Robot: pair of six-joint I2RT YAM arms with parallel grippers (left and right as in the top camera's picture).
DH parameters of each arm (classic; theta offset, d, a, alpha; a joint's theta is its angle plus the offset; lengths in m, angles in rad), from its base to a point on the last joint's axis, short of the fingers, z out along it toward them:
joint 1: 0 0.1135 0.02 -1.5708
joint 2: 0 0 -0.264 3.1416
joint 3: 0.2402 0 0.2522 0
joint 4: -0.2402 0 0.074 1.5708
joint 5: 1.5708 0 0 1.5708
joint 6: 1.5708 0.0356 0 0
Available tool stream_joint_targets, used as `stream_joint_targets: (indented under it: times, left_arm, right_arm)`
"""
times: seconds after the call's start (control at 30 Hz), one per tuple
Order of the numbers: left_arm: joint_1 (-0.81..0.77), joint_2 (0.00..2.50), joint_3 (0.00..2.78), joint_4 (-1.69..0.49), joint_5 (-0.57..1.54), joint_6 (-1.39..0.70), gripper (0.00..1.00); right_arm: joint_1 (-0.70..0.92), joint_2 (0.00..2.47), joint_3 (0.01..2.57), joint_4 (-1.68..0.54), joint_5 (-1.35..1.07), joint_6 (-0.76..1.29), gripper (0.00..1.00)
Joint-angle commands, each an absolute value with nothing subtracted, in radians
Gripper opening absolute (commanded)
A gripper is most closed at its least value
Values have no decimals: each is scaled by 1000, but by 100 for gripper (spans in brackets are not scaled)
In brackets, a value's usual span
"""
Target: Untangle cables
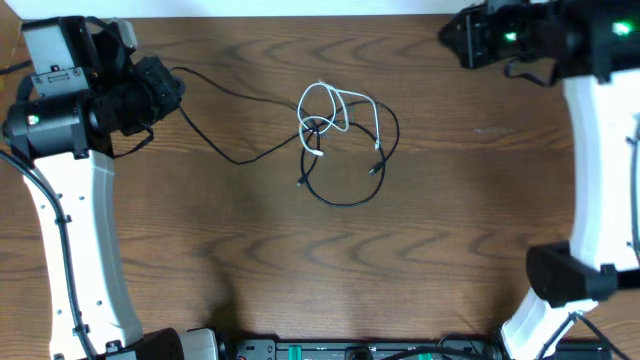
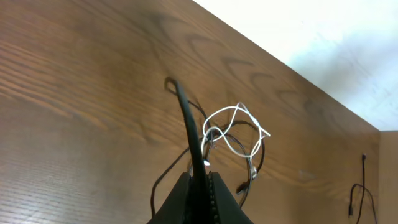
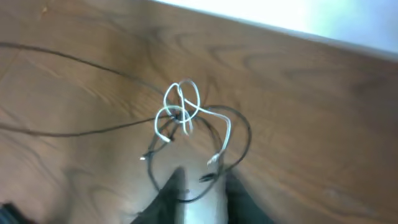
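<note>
Overhead, my left fingers (image 1: 172, 85) sit near the top-left corner of the table (image 1: 200, 240). They are closed on a bend in the black cable (image 1: 237, 160). From them the cable runs across the wood to the tangle in the middle of the table. There the white cable (image 1: 330, 100) lies in a few small loops. The black one curls in a wider ring beneath and around them. My right fingers (image 1: 452, 35) hang at the top right, well apart from the tangle, and from up here I cannot tell how they stand.

From my left wrist, my left fingers (image 2: 199, 199) are pressed together. The black cable (image 2: 189, 124) comes out from between them, thick and close to the lens, leading toward the knot. The white cable (image 2: 239, 112) crosses over the black ring, and both lie flat on the table (image 2: 74, 93).

My right wrist view is blurred. My right fingers (image 3: 174, 186) look slightly parted, with nothing between them. Ahead of them the white cable (image 3: 180, 102) is knotted in small loops, with the black cable (image 3: 245, 134) ringed beside it. Thin black strands trail off to the left.
</note>
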State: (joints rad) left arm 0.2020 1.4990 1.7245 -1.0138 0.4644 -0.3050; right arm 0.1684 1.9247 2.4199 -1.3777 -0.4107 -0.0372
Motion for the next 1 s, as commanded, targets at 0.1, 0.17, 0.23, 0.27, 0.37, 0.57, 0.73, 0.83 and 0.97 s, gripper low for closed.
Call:
stream_joint_targets:
  times: [0.1,0.17,0.23,0.27,0.37,0.57,0.73,0.83,0.97]
  left_arm:
    - [178,1504,1721,-1017,459,-285,8]
    - [172,1504,1721,-1021,459,-285,8]
    - [171,1504,1721,-1026,458,-285,7]
    - [171,1504,1721,-1028,458,-285,7]
    - [171,1504,1721,-1032,458,-285,8]
    - [171,1504,1720,-1048,458,-289,8]
    - [171,1504,1720,-1051,459,-290,7]
    - [171,1504,1720,-1051,459,-289,7]
    - [171,1504,1720,-1051,458,-289,7]
  right_arm:
    - [241,2078,2371,-1298,-448,-42,55]
    - [271,2129,2371,-1268,-472,-42,58]
    - [310,2186,2371,-1243,-470,-38,60]
    - [321,2204,2371,-1239,-470,-38,61]
    - [361,2279,2371,-1244,-471,-8,62]
    - [412,2394,2371,-1292,-470,19,57]
    - [436,2458,2371,-1269,-470,84,49]
    - [452,2500,2371,-1188,-470,101,49]
    - [474,2526,2371,-1063,-474,100,40]
